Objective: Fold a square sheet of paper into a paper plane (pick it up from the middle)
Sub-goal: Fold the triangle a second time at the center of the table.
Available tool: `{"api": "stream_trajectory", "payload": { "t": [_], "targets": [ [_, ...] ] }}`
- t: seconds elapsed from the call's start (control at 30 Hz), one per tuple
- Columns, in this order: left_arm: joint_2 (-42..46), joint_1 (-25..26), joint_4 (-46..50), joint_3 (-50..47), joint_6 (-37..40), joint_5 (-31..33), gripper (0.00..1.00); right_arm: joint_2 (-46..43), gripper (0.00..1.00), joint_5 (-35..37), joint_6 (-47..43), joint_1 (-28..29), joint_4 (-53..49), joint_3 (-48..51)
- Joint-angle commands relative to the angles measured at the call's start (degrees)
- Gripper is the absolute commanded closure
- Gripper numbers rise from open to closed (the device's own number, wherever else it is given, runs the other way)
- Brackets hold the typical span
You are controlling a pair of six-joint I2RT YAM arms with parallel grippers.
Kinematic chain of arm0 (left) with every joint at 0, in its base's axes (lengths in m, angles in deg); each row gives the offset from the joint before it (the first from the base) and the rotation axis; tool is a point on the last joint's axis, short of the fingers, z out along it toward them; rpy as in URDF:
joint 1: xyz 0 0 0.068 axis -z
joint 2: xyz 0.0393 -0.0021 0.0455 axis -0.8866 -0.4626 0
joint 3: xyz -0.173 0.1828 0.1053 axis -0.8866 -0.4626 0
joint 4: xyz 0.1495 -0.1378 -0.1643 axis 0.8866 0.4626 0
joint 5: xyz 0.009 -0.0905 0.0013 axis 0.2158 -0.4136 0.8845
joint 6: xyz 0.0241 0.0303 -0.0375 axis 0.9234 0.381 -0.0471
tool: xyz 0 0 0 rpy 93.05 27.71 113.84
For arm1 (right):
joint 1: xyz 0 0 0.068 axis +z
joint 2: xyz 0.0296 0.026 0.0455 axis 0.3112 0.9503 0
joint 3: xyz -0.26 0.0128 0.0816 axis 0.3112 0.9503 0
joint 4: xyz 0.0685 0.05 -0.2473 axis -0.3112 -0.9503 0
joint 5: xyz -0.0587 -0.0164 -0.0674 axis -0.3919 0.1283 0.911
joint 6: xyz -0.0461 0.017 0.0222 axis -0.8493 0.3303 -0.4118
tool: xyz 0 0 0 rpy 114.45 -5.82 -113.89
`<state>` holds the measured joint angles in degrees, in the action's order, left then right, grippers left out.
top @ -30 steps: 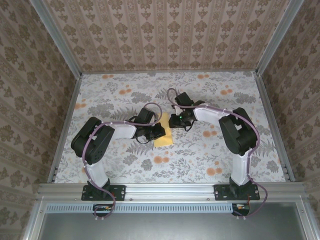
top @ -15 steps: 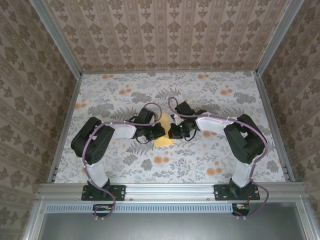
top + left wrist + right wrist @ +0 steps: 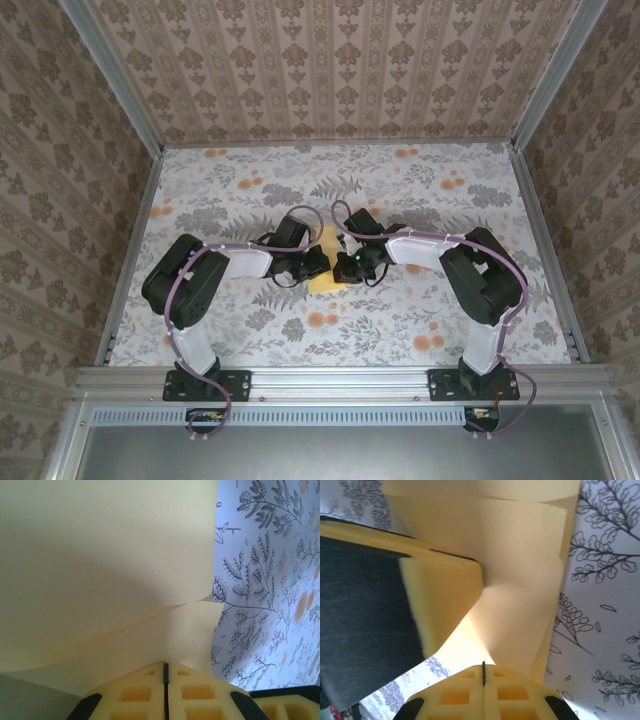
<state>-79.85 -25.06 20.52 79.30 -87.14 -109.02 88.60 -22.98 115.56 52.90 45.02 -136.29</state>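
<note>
Left wrist: left fingers (image 3: pixel 135 695) clamp square sheet of paper (image 3: pixel 100 555); right fingers (image 3: pixel 512 697) clamp it too.

This is a robotics lab test cell, shown by 2 cabled arms, left arm (image 3: pixel 190 285) and right arm (image 3: pixel 485 275), bolted to an aluminium rail (image 3: pixel 340 381) beside a floral-printed tabletop (image 3: pixel 240 190) enclosed by wallpapered panels (image 3: pixel 330 70) in aluminium posts (image 3: pixel 110 70).

Soft, even light from above leaves only faint shadows around the paper (image 3: pixel 326 282). Close up, a broad grey shadow dims the paper's lower left; the table (image 3: pixel 260 605) right of it looks sharp, slightly bluish.
</note>
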Motion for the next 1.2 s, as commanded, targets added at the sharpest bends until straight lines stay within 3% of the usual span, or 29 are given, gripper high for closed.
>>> {"api": "stream_trajectory", "payload": {
  "t": [0.0,0.23,0.47,0.67,1.17],
  "targets": [
    [-2.4,-0.1,4.7,-2.2,-0.6,2.7,0.92,1.2,1.00,1.7,0.0,0.2,-1.2,-0.7],
    [-2.2,-0.4,5.1,-2.7,-0.8,3.0,0.92,0.5,1.00,2.3,-0.1,0.2,-1.9,2.5],
    [-2.1,-0.9,5.3,-3.4,-0.8,3.1,0.93,-5.1,1.00,1.8,0.8,0.1,-1.0,9.5],
    [-1.9,-0.9,4.9,-3.2,-0.5,2.5,0.93,-10.1,1.00,1.7,2.2,0.1,2.7,9.1],
    [-1.5,-0.9,4.3,-3.3,-1.0,2.2,0.93,-0.3,1.00,4.1,0.9,0.0,2.8,1.4]
  ]
}}
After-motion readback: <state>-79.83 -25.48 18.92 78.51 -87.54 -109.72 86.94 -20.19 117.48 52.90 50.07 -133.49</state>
